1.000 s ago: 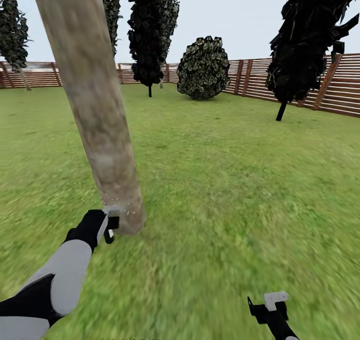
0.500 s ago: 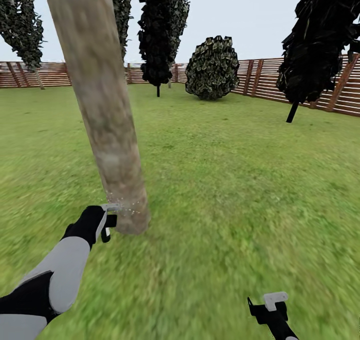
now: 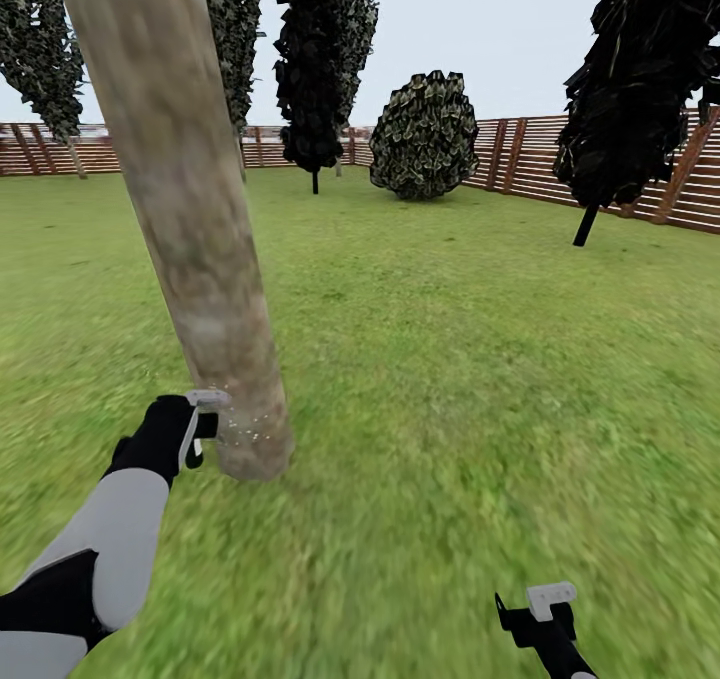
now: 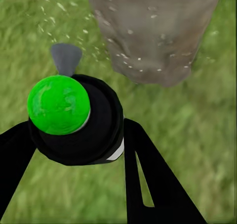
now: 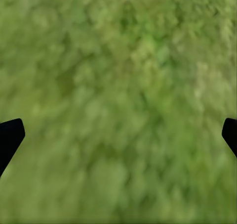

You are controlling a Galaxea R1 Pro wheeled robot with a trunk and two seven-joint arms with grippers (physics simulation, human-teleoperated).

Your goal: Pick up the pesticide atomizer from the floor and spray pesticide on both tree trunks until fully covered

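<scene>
Black left gripper (image 4: 79, 150) gripped the pesticide atomizer (image 4: 74, 117) low beside the tree trunk (image 3: 195, 229), its grey nozzle (image 4: 66, 58) aimed at the bark, body seen end-on. Risk: pesticide specks (image 4: 131, 61) clustered only near the base, leaving higher bark bare. Right gripper (image 3: 545, 614) hung spread, empty, over grass

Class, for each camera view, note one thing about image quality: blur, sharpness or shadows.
Head view: grass smeared, no cast shadow at the tree trunk. Left wrist view: atomizer crisp with a glossy green cap, trunk soft. Right wrist view: grass blurred throughout.
</scene>
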